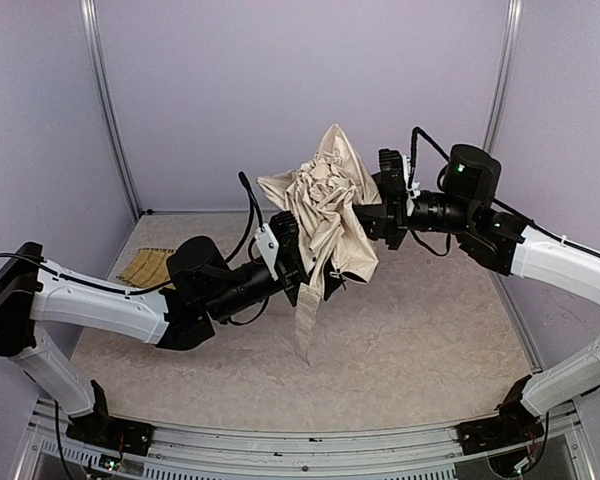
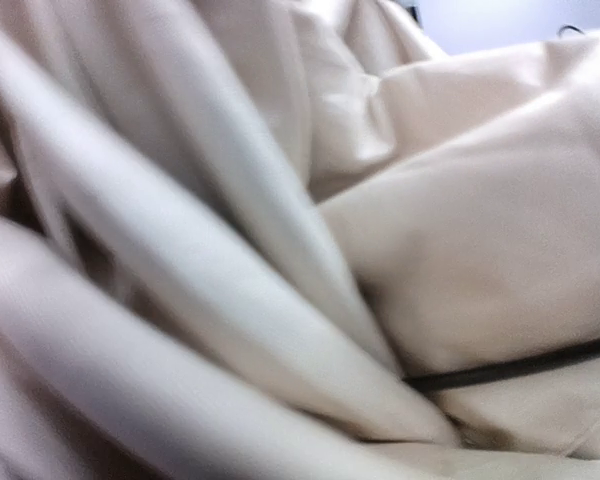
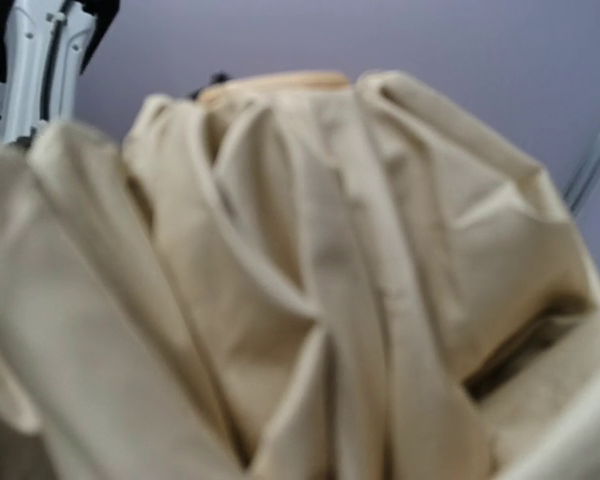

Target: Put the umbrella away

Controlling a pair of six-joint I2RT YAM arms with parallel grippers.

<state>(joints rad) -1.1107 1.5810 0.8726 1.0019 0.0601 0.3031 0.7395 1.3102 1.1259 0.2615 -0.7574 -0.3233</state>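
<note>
Umbrella [image 1: 325, 205] bunched in mid-air over table [image 1: 430, 340] centre, strap [image 1: 308, 322] dangling at 6. My left gripper [image 1: 292, 245] at its 8, right gripper [image 1: 378, 208] at 3, fingers buried in fabric, can't tell the grip. Straw tray [image 1: 145, 268] at 9

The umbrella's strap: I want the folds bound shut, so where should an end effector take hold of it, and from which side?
Probably its free lower end: the strap hangs straight down below the bunched umbrella, clear of the folds. Come in level from the robot's right, since the left arm crowds the other side, and pinch its flat faces.
</note>
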